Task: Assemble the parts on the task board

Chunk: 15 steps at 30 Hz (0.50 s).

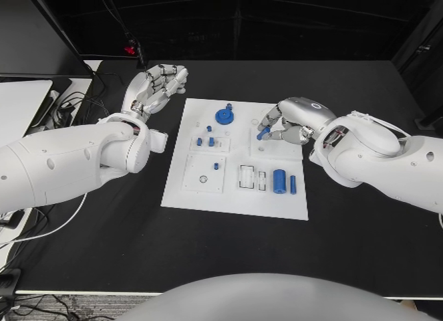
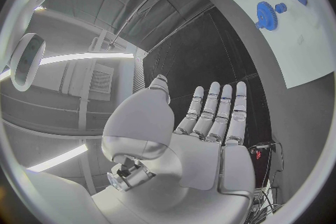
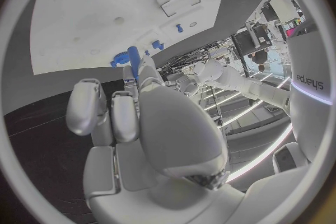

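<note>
Two blue cylinders [image 1: 284,181] lie nearest; right robot hand [image 1: 284,125] pinches one blue peg [image 1: 264,134]; left robot hand [image 1: 159,85] open

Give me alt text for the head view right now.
The right hand pinches a small blue part over the white task board. The left hand hovers open beside the board, past its left edge. A blue gear sits on it.

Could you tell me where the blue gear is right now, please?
In the head view, the blue gear sits on the task board near its far edge, between the two hands.
</note>
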Motion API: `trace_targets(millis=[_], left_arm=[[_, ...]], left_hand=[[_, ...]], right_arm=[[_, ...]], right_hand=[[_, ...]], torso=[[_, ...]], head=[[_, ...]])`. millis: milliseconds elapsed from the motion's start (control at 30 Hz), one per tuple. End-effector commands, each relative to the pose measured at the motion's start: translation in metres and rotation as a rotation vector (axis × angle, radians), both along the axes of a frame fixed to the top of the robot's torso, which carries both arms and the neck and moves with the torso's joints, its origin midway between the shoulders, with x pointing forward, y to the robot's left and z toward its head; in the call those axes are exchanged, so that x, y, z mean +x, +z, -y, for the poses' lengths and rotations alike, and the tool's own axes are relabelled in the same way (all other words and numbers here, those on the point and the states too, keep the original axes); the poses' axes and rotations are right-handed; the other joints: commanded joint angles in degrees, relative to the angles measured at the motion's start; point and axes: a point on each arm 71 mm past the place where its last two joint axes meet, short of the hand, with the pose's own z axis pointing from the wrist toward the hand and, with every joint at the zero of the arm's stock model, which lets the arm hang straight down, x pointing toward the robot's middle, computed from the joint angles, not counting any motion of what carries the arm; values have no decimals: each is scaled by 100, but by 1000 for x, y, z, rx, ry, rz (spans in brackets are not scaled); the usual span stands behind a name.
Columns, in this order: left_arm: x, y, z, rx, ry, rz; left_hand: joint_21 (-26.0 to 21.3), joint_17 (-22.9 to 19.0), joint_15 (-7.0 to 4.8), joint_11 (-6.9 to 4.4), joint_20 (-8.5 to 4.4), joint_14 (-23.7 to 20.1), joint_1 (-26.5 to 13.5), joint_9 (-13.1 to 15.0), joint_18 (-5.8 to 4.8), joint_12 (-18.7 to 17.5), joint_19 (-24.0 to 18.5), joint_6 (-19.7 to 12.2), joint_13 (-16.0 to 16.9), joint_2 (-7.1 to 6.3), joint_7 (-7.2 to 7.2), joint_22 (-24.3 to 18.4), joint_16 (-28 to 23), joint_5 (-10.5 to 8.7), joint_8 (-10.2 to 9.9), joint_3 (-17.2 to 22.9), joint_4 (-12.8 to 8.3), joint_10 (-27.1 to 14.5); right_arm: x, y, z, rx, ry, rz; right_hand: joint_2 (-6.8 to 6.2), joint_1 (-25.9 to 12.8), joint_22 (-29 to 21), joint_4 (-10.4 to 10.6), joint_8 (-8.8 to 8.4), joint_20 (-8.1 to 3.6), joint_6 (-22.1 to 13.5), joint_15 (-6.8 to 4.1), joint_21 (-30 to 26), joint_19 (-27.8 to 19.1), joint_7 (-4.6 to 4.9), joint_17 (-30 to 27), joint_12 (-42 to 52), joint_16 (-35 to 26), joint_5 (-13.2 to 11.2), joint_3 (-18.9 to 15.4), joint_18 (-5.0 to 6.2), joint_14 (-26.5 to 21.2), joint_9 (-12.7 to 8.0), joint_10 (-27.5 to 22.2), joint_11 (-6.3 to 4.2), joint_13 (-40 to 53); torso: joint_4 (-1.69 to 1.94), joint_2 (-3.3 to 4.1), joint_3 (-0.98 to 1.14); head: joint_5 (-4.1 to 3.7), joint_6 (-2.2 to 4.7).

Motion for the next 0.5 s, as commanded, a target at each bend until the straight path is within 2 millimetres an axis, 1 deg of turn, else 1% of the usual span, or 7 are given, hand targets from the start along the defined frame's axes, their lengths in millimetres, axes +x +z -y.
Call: trace_targets(millis=[33,167,200,300,333,400,500], left_arm=[[-2,7,3,-20,-34,96],[-2,7,4,-20,-36,95],[-2,7,4,-20,-36,95],[-2,6,5,-21,-38,94],[-2,6,5,-21,-39,93],[-2,6,6,-21,-39,93],[-2,6,6,-21,-38,92]], left_hand=[[35,-7,-25,-15,-3,5,65,-5,-18,37,37,-31,-9,6,773,-5,38,35,15,-26,1,-20],[35,-11,-24,-15,-3,4,66,-5,-19,39,36,-31,-9,6,774,-6,40,35,16,-29,2,-22],[35,-11,-24,-15,-3,4,66,-5,-19,39,36,-31,-9,6,774,-6,40,35,16,-29,2,-22],[35,-11,-24,-15,-3,4,66,-5,-19,39,36,-31,-9,6,774,-6,40,35,16,-29,2,-22],[35,-11,-24,-15,-3,4,66,-5,-19,39,36,-31,-9,6,774,-6,40,35,16,-29,2,-22],[35,-11,-24,-15,-3,4,66,-5,-19,39,36,-31,-10,6,774,-6,40,35,17,-30,2,-22],[35,-14,-24,-15,-3,2,66,-6,-19,40,36,-32,-10,7,774,-7,41,36,17,-32,2,-23]], right_arm=[[-2,4,-15,56,62,15],[-2,4,-37,73,116,4],[-2,4,-39,74,122,2],[-2,3,-57,84,166,-11],[-3,3,-64,87,183,-17],[-3,2,-75,95,205,-25],[-3,0,-92,94,243,-46]], right_hand=[[-12,52,212,10,28,-36,34,-27,16,11,0,16,-31,-7,20,52,59,100,1,105,-50,4],[-11,55,212,12,25,-36,34,-27,16,11,1,15,-37,-8,20,56,59,100,0,106,-49,5],[-10,56,212,13,24,-37,34,-27,16,11,1,14,-41,-9,20,58,59,100,-1,106,-49,5],[-7,61,213,15,20,-37,35,-26,16,12,3,16,-52,-9,21,65,58,101,-3,107,-48,5],[-7,63,212,15,19,-37,35,-26,15,12,3,15,-55,-10,21,67,58,102,-3,108,-48,5],[-6,66,211,15,17,-38,34,-26,14,11,3,14,-61,-11,21,72,59,102,-4,109,-47,5],[-1,84,208,13,7,-38,34,-25,9,11,7,13,-85,-13,22,92,59,103,-9,113,-45,5]], torso=[[16,2,-3],[19,4,1],[23,3,1],[45,-2,1],[53,-1,1],[53,4,3],[83,0,-1]], head=[[73,12],[218,23],[238,23],[360,22],[387,24],[431,29],[520,23]])
